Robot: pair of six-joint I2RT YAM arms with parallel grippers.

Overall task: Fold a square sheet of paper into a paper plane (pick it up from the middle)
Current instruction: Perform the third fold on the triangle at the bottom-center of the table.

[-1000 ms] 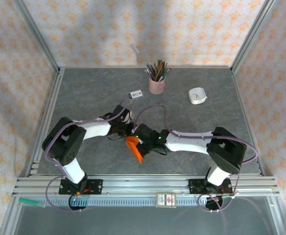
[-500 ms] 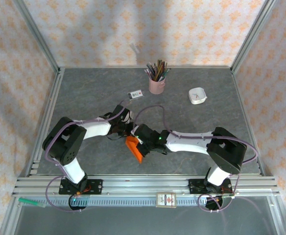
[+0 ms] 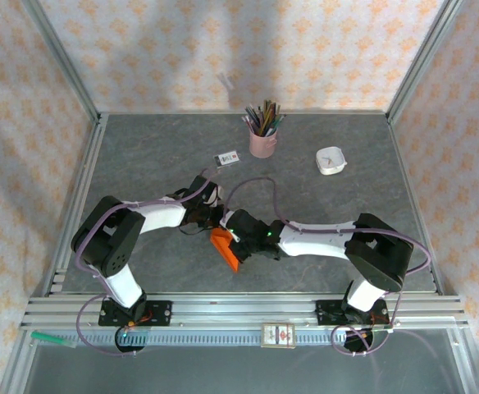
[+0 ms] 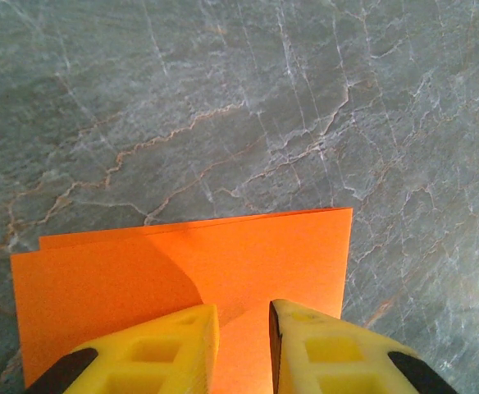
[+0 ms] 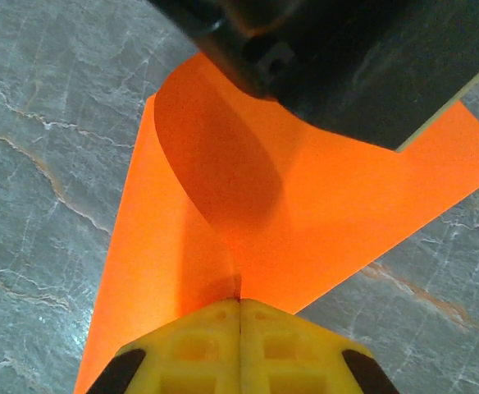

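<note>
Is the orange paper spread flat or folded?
Folded: the orange paper shows two offset layers, and one flap curls over.

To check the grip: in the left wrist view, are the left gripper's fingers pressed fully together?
No, a clear gap separates the yellow fingers of the left gripper, with orange paper visible through it.

A grey, marble-veined tabletop (image 3: 157, 156) serves as the floor of the cell, its pale cracks plain in the left wrist view (image 4: 223, 98). Peach floral wallpaper covers the back wall (image 3: 248, 49) at 12 o'clock, the left wall (image 3: 18, 148) at 9 and the right wall (image 3: 461, 164) at 3. Aluminium posts (image 3: 61, 61) rise at the far corners, and a slotted aluminium rail (image 3: 248, 310) runs along 6 o'clock. The light is soft and even, with faint shadows on the back wall.
</note>
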